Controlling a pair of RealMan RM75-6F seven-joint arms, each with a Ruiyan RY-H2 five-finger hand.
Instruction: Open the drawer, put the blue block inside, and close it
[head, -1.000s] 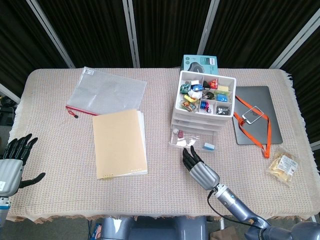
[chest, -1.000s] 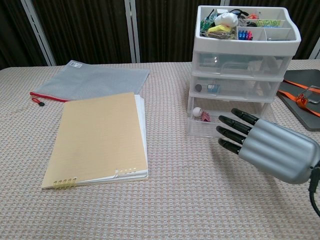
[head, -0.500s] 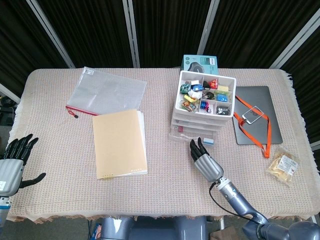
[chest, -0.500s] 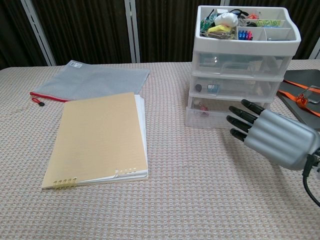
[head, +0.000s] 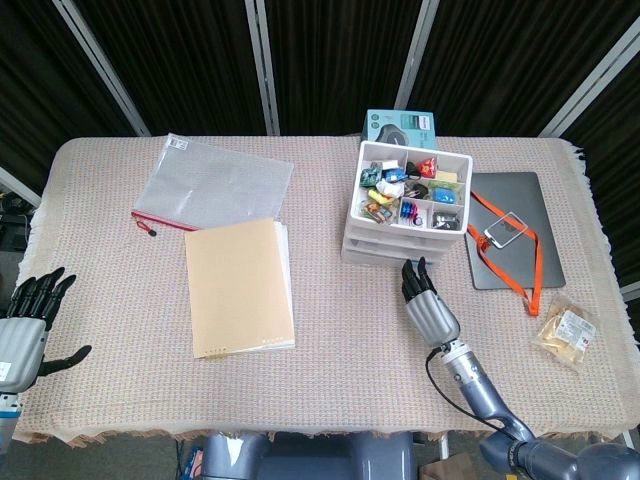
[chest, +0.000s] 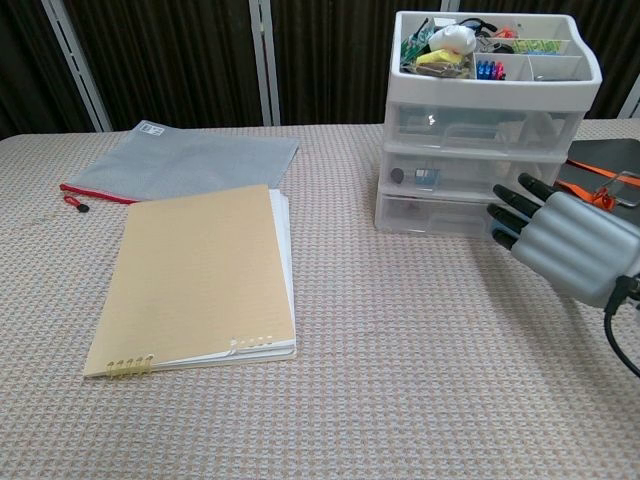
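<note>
The bottom drawer (chest: 432, 214) of the white drawer unit (head: 405, 215) now sits flush with the two above it; a second ago it stood pulled out toward the near edge of the table (head: 120, 300), and the right hand (head: 428, 303) has pushed it home. That hand's fingers (chest: 512, 210) are straight and close together, holding nothing, their tips at the drawer's right front corner; whether they still touch it I cannot tell. The blue block is not plainly visible now; it probably lies inside the shut drawer. The left hand (head: 25, 330) hangs off the near left table corner, fingers spread and empty. The task looks essentially done, with only withdrawal left.
</note>
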